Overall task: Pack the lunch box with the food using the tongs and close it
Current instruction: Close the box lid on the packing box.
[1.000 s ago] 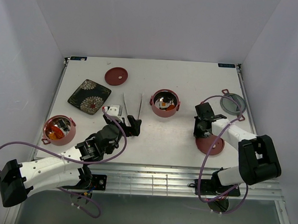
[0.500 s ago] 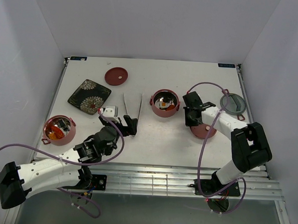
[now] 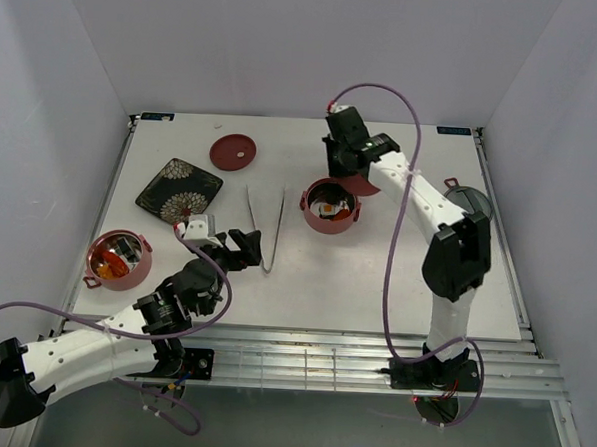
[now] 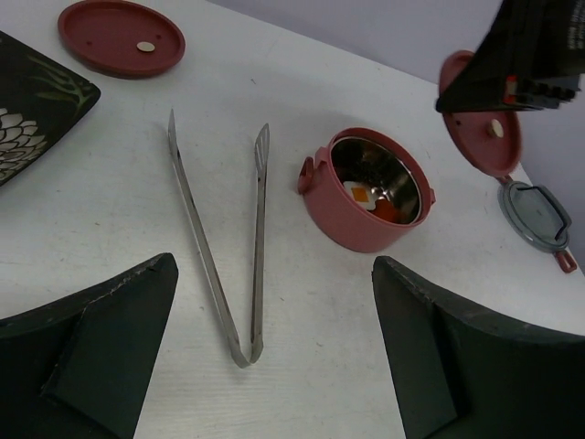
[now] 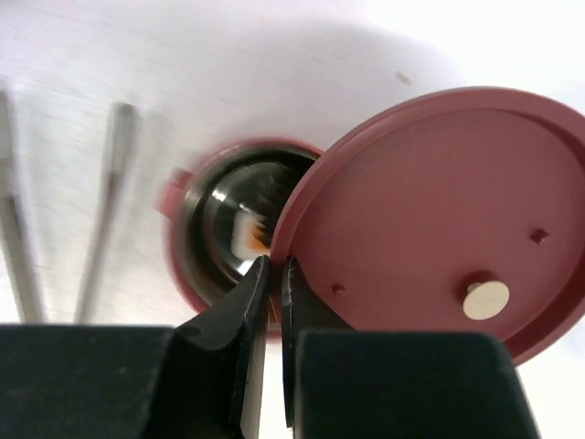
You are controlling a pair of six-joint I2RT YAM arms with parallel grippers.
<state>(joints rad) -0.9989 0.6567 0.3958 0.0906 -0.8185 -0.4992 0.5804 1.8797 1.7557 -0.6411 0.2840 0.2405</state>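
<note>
Dusty-red lid [image 5: 430, 229]: right jaws clamped on its rim, held tilted just by the food-filled lunch box tier [image 3: 330, 205] | likely light, stiff, slick; may pivot | steel tongs [image 4: 259, 240] flat on bench [image 3: 376, 278], left jaws wide apart nearby; take mid-arms.

A white worktop [image 3: 375, 288] stands boxed in on three sides by plain pale-lilac walls [image 3: 308, 44] under soft, even light, with ribbed aluminium rails [image 3: 322, 350] along its near edge and a dark greenish surface [image 3: 297, 434] below them.
</note>
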